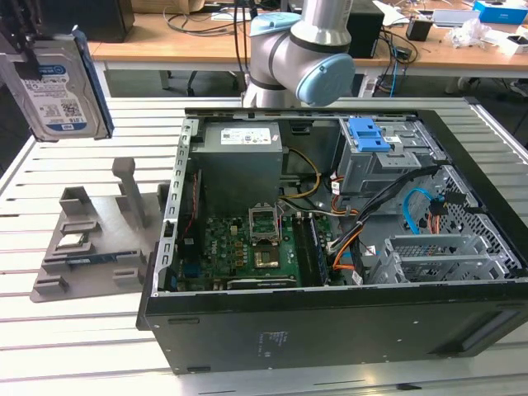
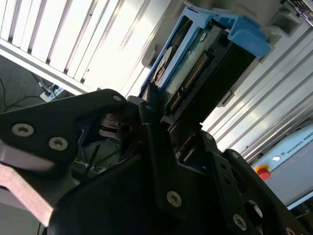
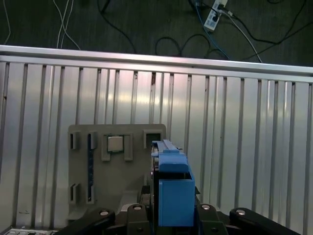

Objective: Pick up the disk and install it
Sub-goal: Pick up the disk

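Note:
The disk (image 1: 64,85), a silver hard drive with a blue-and-white label and blue rails, hangs in the air at the exterior view's upper left. It is held on edge, above and apart from the grey plastic stand (image 1: 89,239). My gripper (image 1: 25,43) is shut on its upper end. In the second wrist view the black fingers (image 2: 152,128) clamp the disk (image 2: 195,61) by its connector end. In the first wrist view the disk's blue rail (image 3: 174,188) stands out between the jaws, over the stand (image 3: 115,169).
An open black computer case (image 1: 272,346) lies on the slatted metal table (image 1: 74,346), to the exterior view's right of the stand. Inside are a motherboard (image 1: 256,247), cables and a grey drive cage with a blue tab (image 1: 368,134). The arm's base (image 1: 293,54) stands behind the case.

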